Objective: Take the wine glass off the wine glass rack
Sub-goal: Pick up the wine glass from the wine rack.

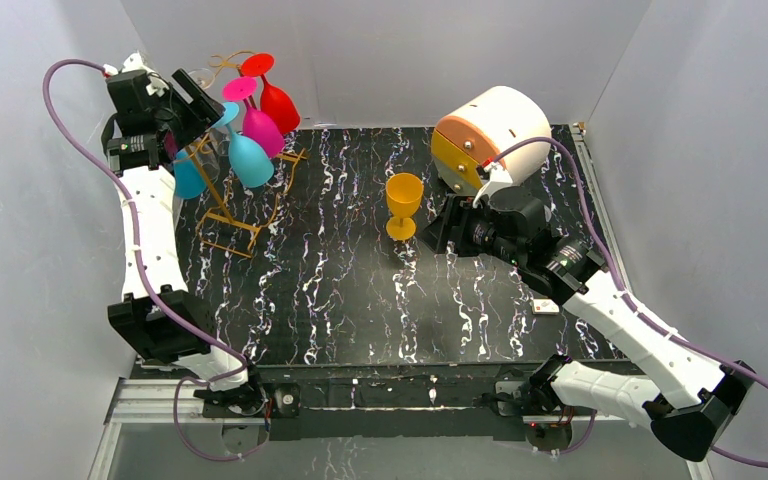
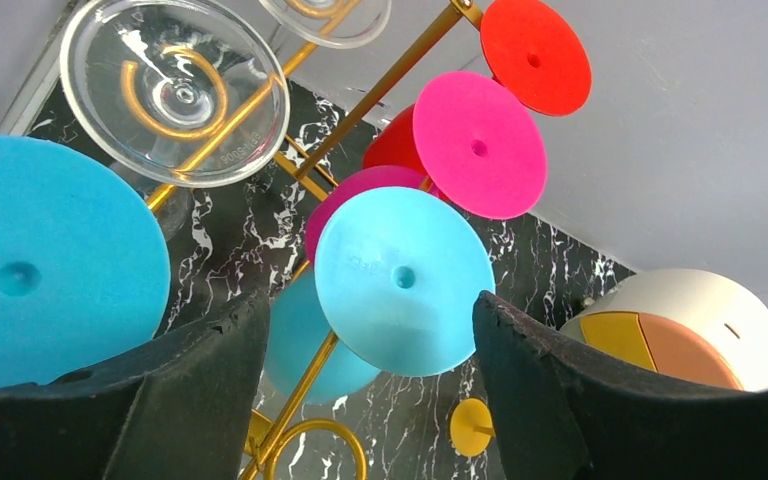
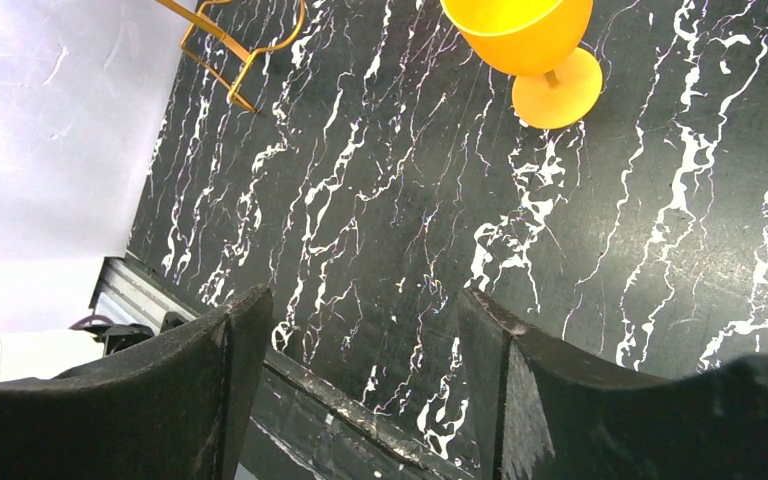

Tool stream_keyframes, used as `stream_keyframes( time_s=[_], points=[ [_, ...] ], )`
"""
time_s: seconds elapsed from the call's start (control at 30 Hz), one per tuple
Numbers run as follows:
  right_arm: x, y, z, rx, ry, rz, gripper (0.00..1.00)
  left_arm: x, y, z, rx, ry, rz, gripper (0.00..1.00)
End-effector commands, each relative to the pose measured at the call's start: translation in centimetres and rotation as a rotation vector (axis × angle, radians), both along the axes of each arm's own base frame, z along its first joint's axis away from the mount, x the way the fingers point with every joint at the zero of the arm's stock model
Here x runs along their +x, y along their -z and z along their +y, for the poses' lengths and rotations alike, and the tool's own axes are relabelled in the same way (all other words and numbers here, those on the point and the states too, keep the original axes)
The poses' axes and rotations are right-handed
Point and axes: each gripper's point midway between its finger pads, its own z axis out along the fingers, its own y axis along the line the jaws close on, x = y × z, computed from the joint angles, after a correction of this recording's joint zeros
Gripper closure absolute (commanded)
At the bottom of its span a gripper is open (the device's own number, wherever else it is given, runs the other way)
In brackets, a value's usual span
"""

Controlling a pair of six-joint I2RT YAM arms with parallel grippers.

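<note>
Gold wire rack (image 1: pixel 232 221) stands at the far left of the table (image 1: pixel 360 300), with glasses hung upside down on it. The left claw (image 1: pixel 205 100) is raised at the rack's top, just beside the foot of the light-blue wine glass (image 1: pixel 250 160). The pink glass (image 1: pixel 262 128) and red glass (image 1: pixel 278 102) hang beyond it. The right claw (image 1: pixel 436 228) is held high, well apart from the rack and near a yellow goblet (image 1: pixel 403 205) standing upright.

Left wrist view: the jaws are spread with nothing clamped. The light-blue wine glass's round foot lies straight ahead, framed between the two fingers. Contact cannot be confirmed. A blue glass (image 2: pixel 40 270) is to the claw's left and a clear glass (image 2: pixel 175 90) ahead-left.

Right wrist view: the jaws are spread and empty over bare table. The goblet is ahead to the right, and a corner of the rack's base ahead to the left.
</note>
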Motion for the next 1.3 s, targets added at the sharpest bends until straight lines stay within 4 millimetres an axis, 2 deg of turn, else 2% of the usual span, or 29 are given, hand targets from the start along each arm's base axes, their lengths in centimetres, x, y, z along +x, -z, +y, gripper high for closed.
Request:
stream_keyframes(
  time_s=[0.0, 0.1, 0.17, 0.23, 0.4, 0.53, 0.7, 1.07, 1.27],
  points=[
    [0.4, -2.7, 0.5, 0.082, 0.016, -0.048, 0.21, -0.5, -0.9, -0.7, -0.03, 0.048, -0.041, 0.29],
    [0.4, -3.9, 1.7, 0.17, -0.015, -0.068, 0.2, 0.0, -0.9, -1.2, -0.074, 0.089, -0.064, 0.31],
    [0.3, -3.8, 2.1, 0.186, -0.029, -0.06, 0.2, 0.1, -0.6, -1.3, -0.091, 0.096, -0.058, 0.33],
    [0.4, -3.5, 2.2, 0.174, -0.027, -0.047, 0.2, 0.1, -0.4, -1.3, -0.112, 0.105, -0.054, 0.35],
    [0.6, -3.1, 2.1, 0.153, -0.02, -0.04, 0.2, -0.1, -1.4, -1.6, -0.181, 0.136, -0.136, 0.39],
    [0.5, -3.4, 2.1, 0.158, -0.025, -0.05, 0.2, -0.2, -0.5, -1.5, -0.277, 0.129, -0.137, 0.42],
    [0.6, -3.3, 2.2, 0.158, -0.027, -0.049, 0.2, -0.1, -1.9, -1.7, -0.395, 0.153, -0.249, 0.47],
    [0.6, -3.1, 1.9, 0.164, -0.008, -0.042, 0.2, -0.1, -0.7, -2.1, -0.411, 0.179, -0.205, 0.51],
    [0.4, -3.3, 1.7, 0.169, -0.004, -0.045, 0.2, -0.2, 0.7, -1.1, -0.331, 0.144, -0.131, 0.47]
  ],
)
